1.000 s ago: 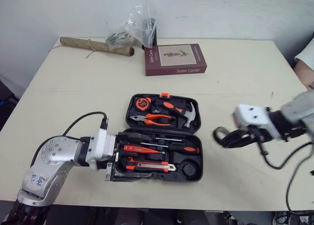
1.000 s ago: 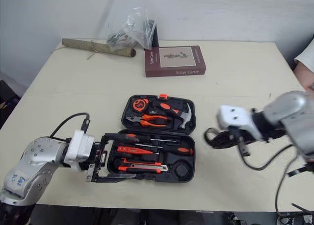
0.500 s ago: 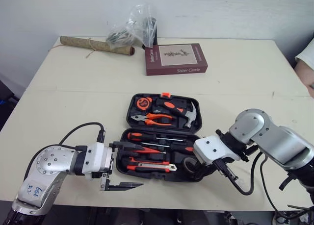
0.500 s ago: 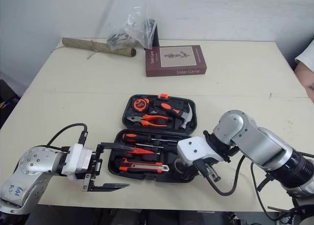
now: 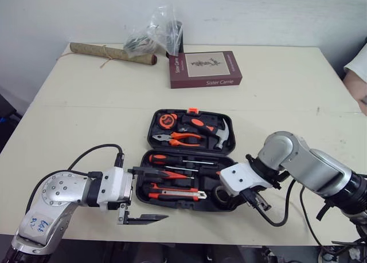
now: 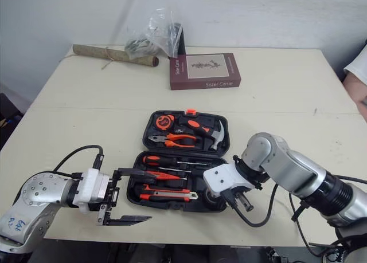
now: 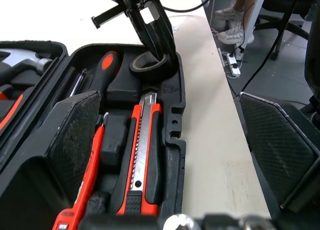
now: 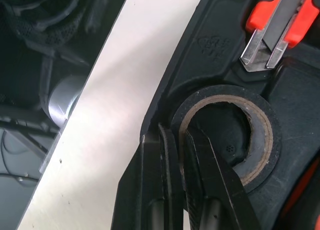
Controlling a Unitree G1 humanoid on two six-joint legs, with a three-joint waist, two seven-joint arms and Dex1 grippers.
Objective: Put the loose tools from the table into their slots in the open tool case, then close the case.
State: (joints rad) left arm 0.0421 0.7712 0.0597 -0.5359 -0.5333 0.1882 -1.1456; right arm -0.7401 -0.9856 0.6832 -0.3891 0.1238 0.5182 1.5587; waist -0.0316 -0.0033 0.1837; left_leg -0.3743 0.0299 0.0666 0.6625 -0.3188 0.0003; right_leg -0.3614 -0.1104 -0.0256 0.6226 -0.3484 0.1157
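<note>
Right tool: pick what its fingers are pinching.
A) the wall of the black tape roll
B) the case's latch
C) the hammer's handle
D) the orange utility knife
A: the right wrist view shows the right tool with one finger inside and one outside the black tape roll, at the round slot of the tool case.

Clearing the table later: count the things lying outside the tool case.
3, all at the far side: a brown roll, a clear plastic bag beside it, and a maroon box. A dark thing at the bag may be separate.
</note>
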